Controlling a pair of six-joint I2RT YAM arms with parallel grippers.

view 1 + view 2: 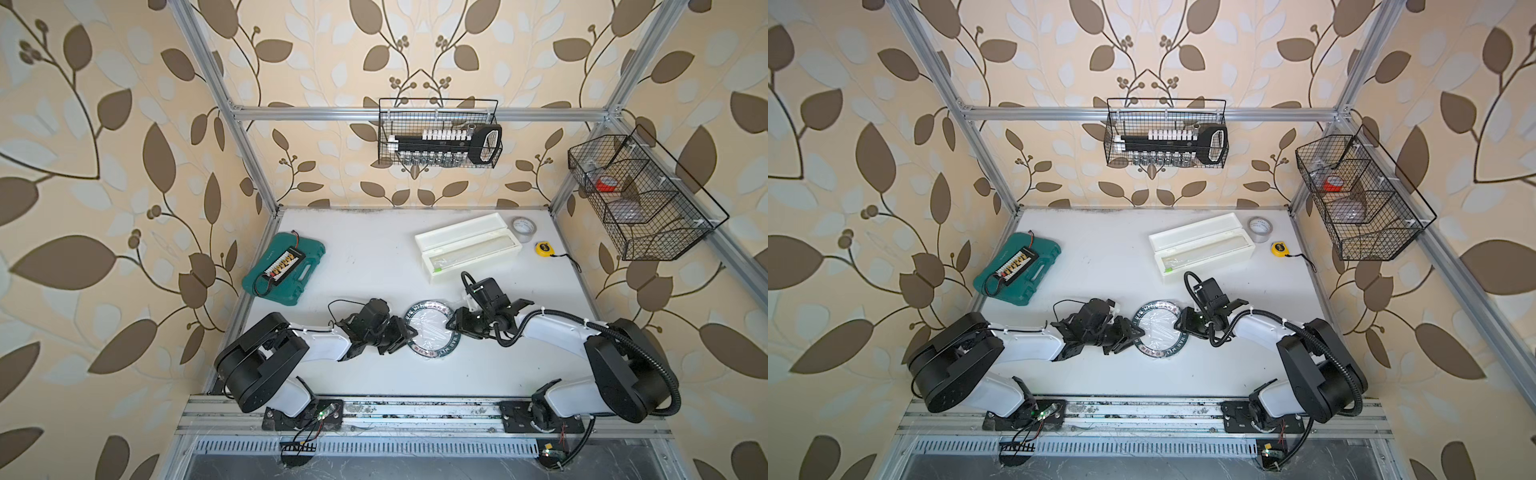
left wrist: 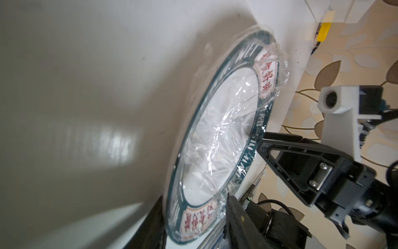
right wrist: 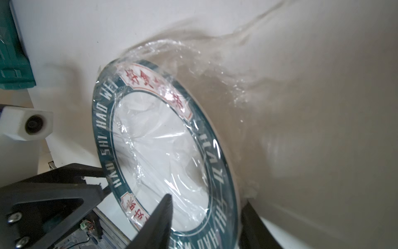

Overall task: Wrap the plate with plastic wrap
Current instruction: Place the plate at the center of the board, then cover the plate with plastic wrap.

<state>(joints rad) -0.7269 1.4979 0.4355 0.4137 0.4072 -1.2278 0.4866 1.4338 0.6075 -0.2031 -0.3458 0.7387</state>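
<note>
Green-rimmed plate [image 1: 428, 331], opposite edges between jaws of left gripper [image 1: 409, 334], right gripper [image 1: 453, 325]

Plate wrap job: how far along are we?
Done: plastic wrap lies crinkled over the plate. In hand: left end effector and right end effector straddle opposite rims, jaws apart. Remaining: its loose edge past the rim likely needs tucking under.

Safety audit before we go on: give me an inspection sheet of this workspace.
Surface: white table, few dark marks.
Job's things: plate near the front, plastic wrap crinkled over it; dispenser box behind.
Clutter: green case, tape roll, tape measure.
Grippers: left gripper and right gripper at opposite plate rims; grip unclear.
Cables: black hose along right arm.
Surroundings: wire baskets, leaf wallpaper.
</note>
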